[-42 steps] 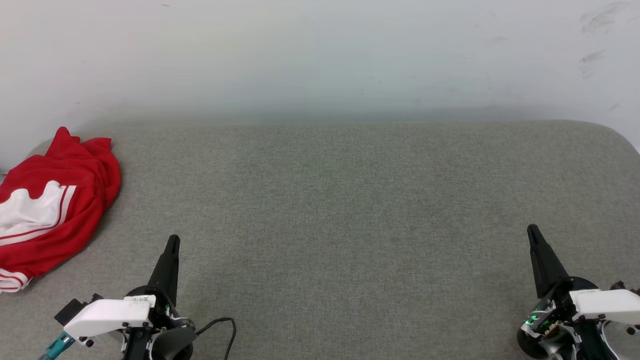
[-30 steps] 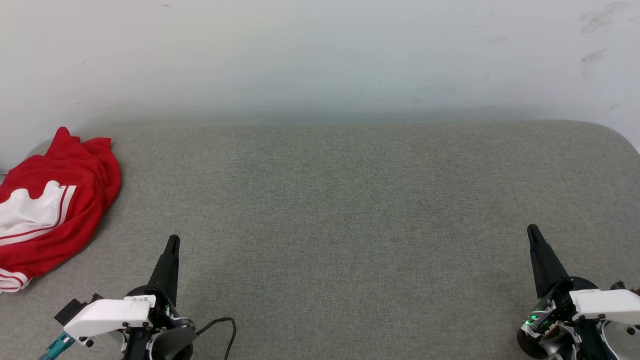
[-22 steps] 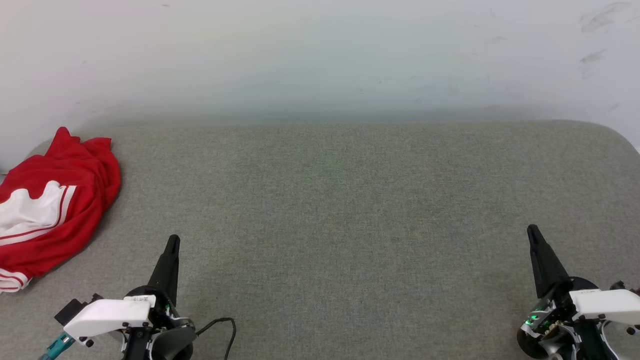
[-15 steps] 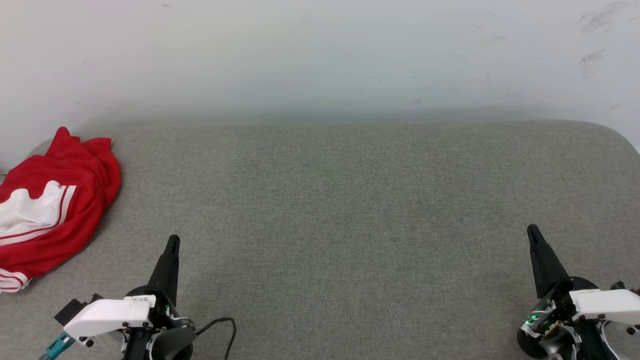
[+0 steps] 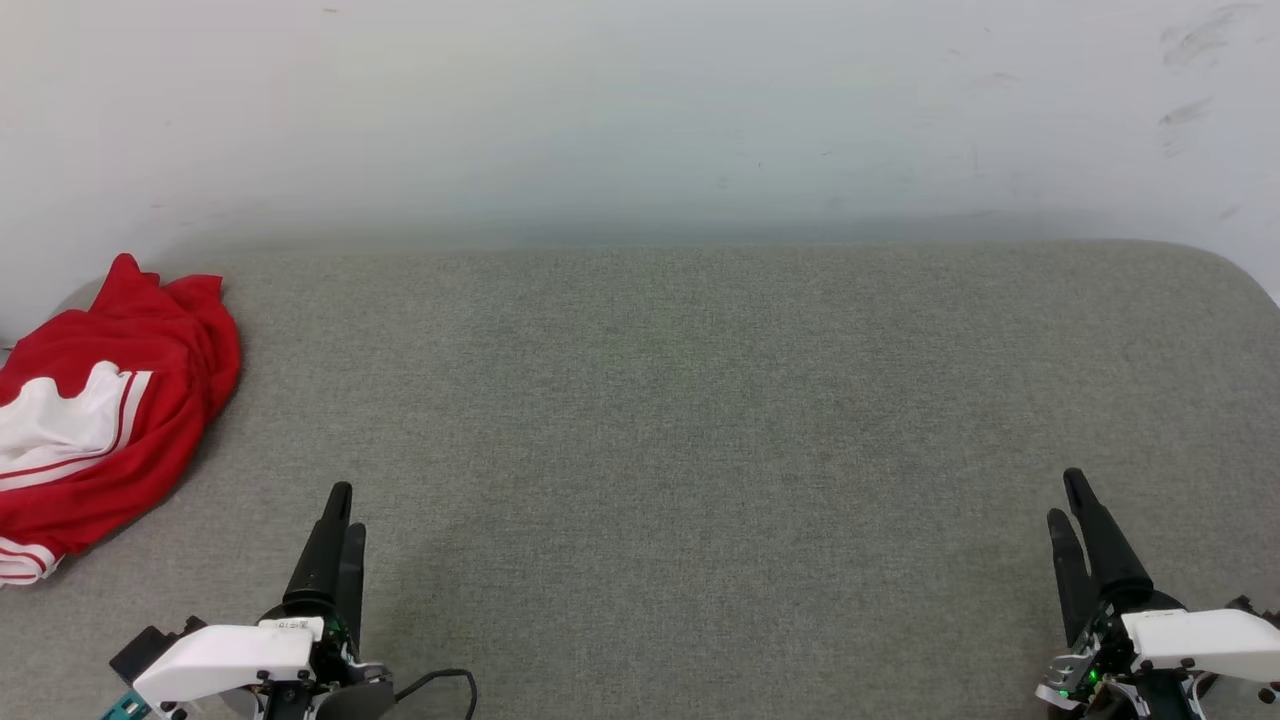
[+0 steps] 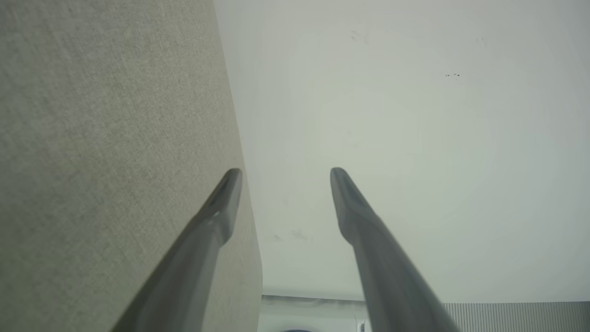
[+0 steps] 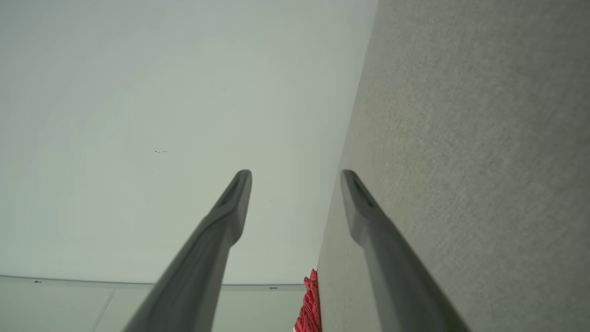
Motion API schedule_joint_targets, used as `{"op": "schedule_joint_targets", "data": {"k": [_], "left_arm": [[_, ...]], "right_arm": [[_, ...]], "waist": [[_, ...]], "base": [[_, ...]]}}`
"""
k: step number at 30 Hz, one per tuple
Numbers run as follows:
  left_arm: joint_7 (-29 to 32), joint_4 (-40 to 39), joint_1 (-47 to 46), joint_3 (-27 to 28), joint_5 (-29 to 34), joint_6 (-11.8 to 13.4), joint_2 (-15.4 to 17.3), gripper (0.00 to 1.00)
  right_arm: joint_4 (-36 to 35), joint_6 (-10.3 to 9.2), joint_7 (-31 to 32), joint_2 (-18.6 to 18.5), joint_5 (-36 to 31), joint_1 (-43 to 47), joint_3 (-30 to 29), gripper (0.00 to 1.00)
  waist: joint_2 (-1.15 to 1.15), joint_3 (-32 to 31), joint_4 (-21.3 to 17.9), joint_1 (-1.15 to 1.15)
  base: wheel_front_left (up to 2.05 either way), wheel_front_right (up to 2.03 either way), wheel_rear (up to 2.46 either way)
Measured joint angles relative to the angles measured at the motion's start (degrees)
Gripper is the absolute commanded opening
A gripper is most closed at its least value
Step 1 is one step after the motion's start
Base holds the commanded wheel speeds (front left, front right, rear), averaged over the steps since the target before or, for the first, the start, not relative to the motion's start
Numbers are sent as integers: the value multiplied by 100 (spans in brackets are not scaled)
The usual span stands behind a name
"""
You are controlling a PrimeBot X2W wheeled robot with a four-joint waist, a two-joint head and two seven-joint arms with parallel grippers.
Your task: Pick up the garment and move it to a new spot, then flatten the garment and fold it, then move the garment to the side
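Left gripper (image 5: 347, 508): near left, fingers spread wide, nothing between them.
Right gripper (image 5: 1065, 493): near right, fingers spread likewise, holding nothing.
Garment (image 5: 110, 400): crumpled heap, red with a white, red-striped panel; lies at the left edge of the pad, towards the far side, well apart from both grippers.
Pad (image 5: 700, 400): grey woven cloth, apparently a cushion, set against the wall.
Wall (image 5: 640, 110): pale, scuffed at the right.

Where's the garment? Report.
Head view: the garment lies crumpled at the left edge of the grey surface near the wall, ahead-left of the left hand.
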Motion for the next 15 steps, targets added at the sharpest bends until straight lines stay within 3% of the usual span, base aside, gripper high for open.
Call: {"op": "schedule_joint_targets", "data": {"k": [5,15], "left_arm": [[-133,-96,1,94,487,9,0,100],[-378,-541,6,22,1748,307,1,100]], "right_arm": [[-164,-1,-131,1,-601,9,-32,100],[-643,-1,-378,2,-2023,30,-7,100]], "waist": [[0,1,3,0],[0,4,12,0]], "base": [[0,0,0],[0,0,0]]}}
